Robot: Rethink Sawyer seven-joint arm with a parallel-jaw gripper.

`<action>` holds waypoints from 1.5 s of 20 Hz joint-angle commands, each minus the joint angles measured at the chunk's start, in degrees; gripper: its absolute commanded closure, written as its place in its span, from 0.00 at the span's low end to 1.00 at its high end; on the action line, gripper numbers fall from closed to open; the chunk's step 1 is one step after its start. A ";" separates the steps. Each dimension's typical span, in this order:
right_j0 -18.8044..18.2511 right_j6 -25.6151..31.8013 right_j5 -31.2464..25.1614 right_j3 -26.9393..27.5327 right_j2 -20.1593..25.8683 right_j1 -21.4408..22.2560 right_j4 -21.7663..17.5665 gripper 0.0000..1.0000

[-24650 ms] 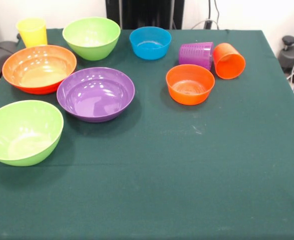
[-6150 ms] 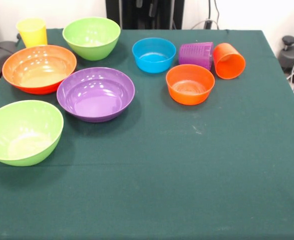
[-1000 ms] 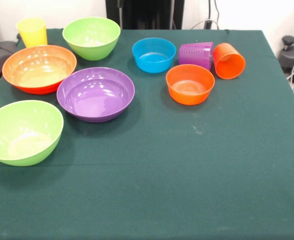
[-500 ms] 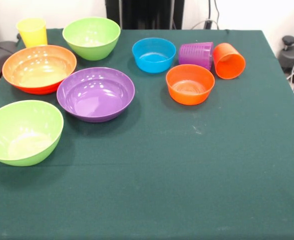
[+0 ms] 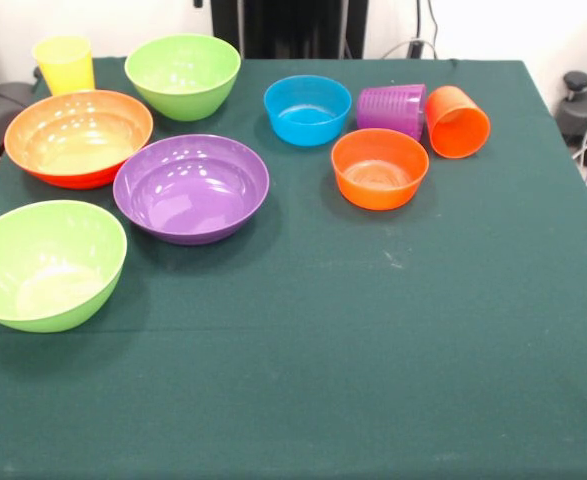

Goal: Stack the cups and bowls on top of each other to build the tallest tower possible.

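Observation:
Every bowl stands upright and apart from the others on the green cloth. A lime green bowl [image 5: 45,262] sits at the near left, a large purple bowl [image 5: 191,187] beside it, a large orange bowl [image 5: 78,136] behind, and a second lime green bowl [image 5: 183,74] at the back. A small blue bowl [image 5: 307,109] and a small orange bowl [image 5: 379,167] lie to the right. The yellow cup [image 5: 64,64] stands upright at the back left. The ribbed purple cup [image 5: 392,108] and the orange cup [image 5: 457,121] lie on their sides, touching. My gripper is out of view.
The table's green cloth [image 5: 373,340] stretches to the front and right. A dark pedestal [image 5: 291,27] rises behind the table's far edge. Cables and a black fitting [image 5: 585,105] sit off the right edge.
Over the earlier frames the small blue bowl shifted a little toward the near right, closer to the purple cup. Nothing has moved in the last second.

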State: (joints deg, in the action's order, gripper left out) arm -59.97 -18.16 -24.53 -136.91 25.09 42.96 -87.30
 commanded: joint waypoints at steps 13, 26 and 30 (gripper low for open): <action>10.36 -12.99 2.22 1.51 0.49 -9.31 -17.52 0.00; 11.43 -14.85 0.89 5.19 -0.65 -15.57 -20.42 0.00; 11.46 -15.19 0.95 5.32 -0.69 -16.21 -20.93 0.00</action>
State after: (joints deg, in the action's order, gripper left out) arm -51.23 -18.17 -24.53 -137.09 22.91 30.10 -103.09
